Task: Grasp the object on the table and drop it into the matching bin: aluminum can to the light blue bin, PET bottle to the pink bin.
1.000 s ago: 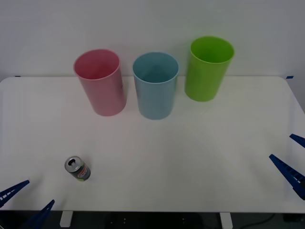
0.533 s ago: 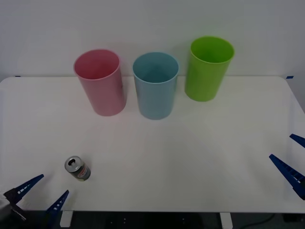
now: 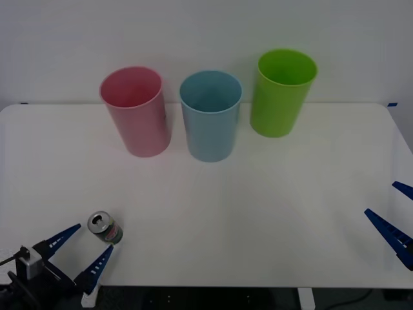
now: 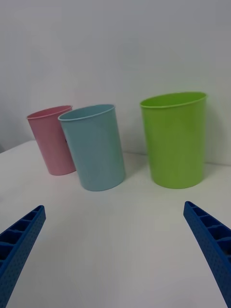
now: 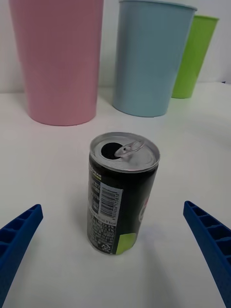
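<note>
A small dark can [image 3: 106, 228] with a silver top stands upright near the front left of the white table [image 3: 271, 213]. My left gripper [image 3: 82, 249] is open just in front of it, fingers spread wider than the can. In the left wrist view the can [image 5: 122, 193] stands between and beyond the two blue fingers [image 5: 210, 243], not touching them. The light blue bin [image 3: 210, 115] stands at the back centre, the pink bin [image 3: 136, 110] to its left. My right gripper [image 3: 395, 216] is open at the table's right edge, and the right wrist view shows the light blue bin [image 4: 95, 147] far ahead.
A lime green bin [image 3: 281, 92] stands to the right of the light blue one, near the back wall. Bare tabletop lies between the can and the row of bins.
My left gripper has moved forward and to the right from the front left corner, closing in on the can. The can, the bins and the right arm have not moved.
</note>
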{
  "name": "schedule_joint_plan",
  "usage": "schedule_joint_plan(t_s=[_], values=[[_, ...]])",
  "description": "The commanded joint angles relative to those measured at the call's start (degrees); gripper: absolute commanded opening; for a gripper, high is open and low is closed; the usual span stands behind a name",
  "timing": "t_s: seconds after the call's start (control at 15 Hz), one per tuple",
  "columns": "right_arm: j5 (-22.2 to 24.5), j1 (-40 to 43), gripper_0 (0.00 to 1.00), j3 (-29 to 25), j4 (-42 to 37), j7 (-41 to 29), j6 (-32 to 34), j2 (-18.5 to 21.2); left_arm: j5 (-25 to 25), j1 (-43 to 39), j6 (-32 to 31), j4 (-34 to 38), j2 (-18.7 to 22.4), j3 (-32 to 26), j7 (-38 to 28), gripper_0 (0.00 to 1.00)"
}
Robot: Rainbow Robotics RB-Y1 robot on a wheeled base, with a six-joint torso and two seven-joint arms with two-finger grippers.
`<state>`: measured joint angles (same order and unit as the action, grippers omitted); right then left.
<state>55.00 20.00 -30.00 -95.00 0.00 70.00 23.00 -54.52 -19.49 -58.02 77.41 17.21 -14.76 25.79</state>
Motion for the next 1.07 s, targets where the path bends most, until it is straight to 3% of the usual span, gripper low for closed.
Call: schedule_joint_plan(t_s=[0.07, 0.4, 1.07], values=[[0.0, 0.0, 1.0, 0.0, 0.0, 0.0, 0.0, 0.0, -1.7, 1.3, 0.7, -0.1, -0.5, 0.2, 0.1, 1.0], [0.0, 0.0, 1.0, 0.0, 0.0, 0.0, 0.0, 0.0, -1.8, 3.1, 3.4, -0.3, -0.4, 2.6, 0.6, 1.0], [0.0, 0.0, 1.0, 0.0, 0.0, 0.0, 0.0, 0.0, -1.9, 7.6, 3.1, -5.4, -0.5, 3.7, 2.2, 1.0]])
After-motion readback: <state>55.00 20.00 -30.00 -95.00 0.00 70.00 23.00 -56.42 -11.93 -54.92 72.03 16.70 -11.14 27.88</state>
